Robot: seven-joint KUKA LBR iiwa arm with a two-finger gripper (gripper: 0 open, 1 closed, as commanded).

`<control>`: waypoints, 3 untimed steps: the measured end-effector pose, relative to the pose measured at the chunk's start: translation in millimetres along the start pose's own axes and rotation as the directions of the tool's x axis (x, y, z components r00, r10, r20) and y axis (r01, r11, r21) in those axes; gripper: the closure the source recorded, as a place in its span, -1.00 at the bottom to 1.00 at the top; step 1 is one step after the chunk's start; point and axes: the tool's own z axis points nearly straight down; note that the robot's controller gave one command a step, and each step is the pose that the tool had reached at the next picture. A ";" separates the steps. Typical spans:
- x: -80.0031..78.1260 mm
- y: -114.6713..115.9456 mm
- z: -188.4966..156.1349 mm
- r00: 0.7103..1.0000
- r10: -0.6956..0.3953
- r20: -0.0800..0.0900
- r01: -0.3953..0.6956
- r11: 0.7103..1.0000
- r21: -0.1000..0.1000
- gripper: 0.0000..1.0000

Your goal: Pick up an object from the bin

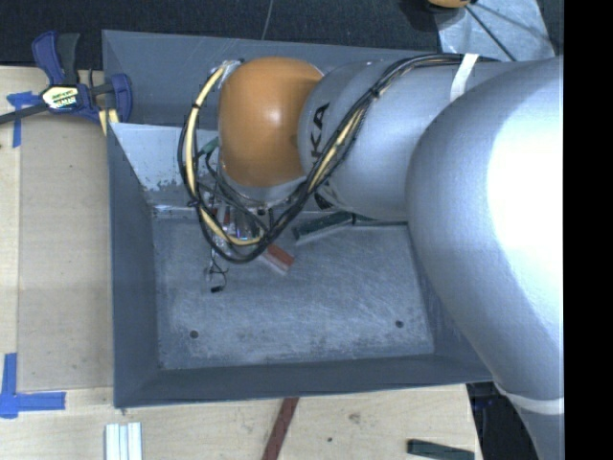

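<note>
Three small things on the bin floor, none seen lifted

One large silver arm (460, 161) is seen reaching in from the right, covering much of the right side of the grey metal bin (129, 286). Its orange wrist cover (263, 118), looped with cables, is held over the far left part of the bin. The end effector (233, 236) is set low beneath it, close to the floor. Whether the end effector is open or closed cannot be told, since it is masked by the cover and cables; nothing is seen held in it.

The task is judged to be at the reaching stage: no thing is raised, so the grasp and the lift are both left to do. A dark green elongated thing (321, 223) is found just right of the end effector, partly under the arm. A small reddish-brown piece (278, 258) lies just beside the end effector, to its near right. A tiny black thing (215, 280) lies close by on the near side.

The floor is shown as flat, scuffed grey metal, bare across its near half. Ample room is left toward the near wall, while the far wall and the sloping left wall are close by.
</note>
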 end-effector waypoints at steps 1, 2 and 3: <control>0.0 0.0 0.0 1.000 0.000 0.000 0.000 1.000 0.000 -1.00; -8.8 -48.1 -14.0 0.999 -0.053 0.001 0.053 0.999 -0.001 -1.00; -12.4 -82.6 -21.4 1.000 0.004 0.002 -0.004 1.000 0.003 -1.00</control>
